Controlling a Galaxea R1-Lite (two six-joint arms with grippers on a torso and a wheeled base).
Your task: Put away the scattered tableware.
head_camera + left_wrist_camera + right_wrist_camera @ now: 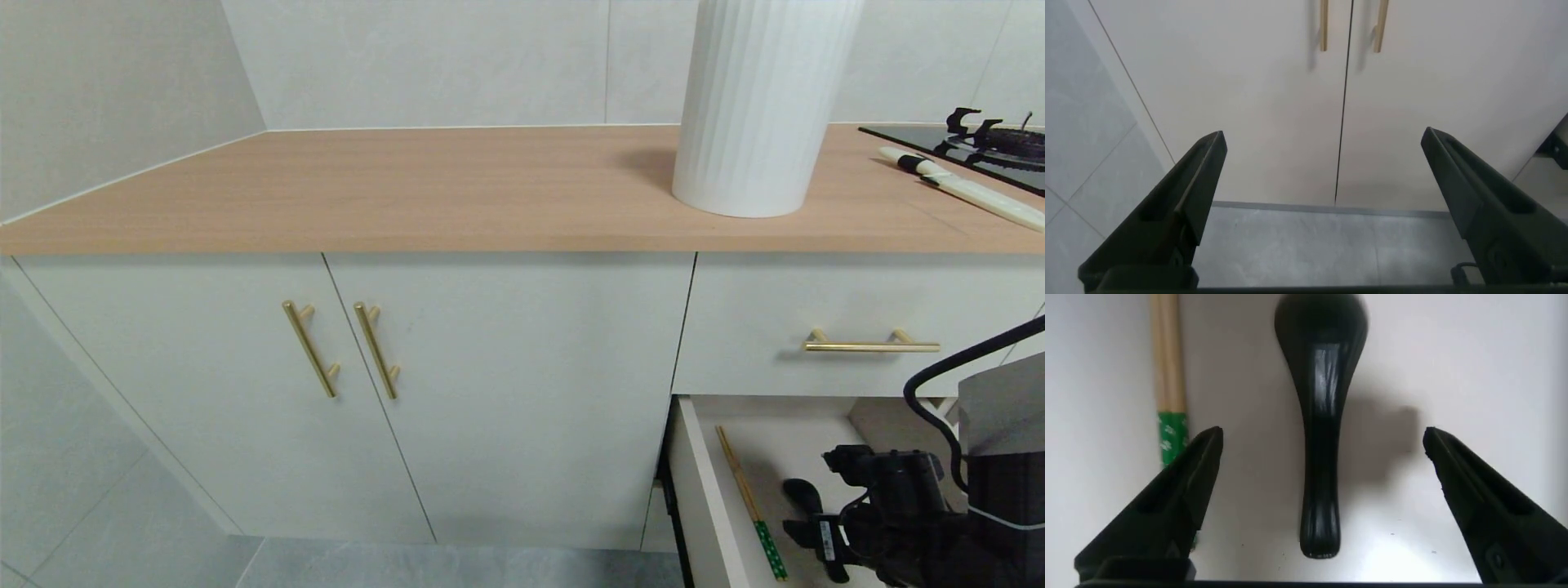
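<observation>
Black spoon [1320, 416] lies in the open drawer [704, 498], directly under the wide-spread right end effector [1323, 441].

The spoon lies flat on the drawer floor. Its long axis runs along the drawer's depth, parallel to the green-tipped chopsticks [751, 510] just beside it on the drawer's left. The handle passes through the gap between the parted fingers, touching neither, so it looks already stowed. What seems left is the white knife [963, 188] on the desk [408, 188], above and behind the drawer towards its right. The knife lies slantwise, one end by the hob. The right arm is much the nearer. The left end effector [1323, 143], also wide and empty, faces the cabinet doors well left of the drawer. No writing can be read (the chopstick tips carry only white specks).
</observation>
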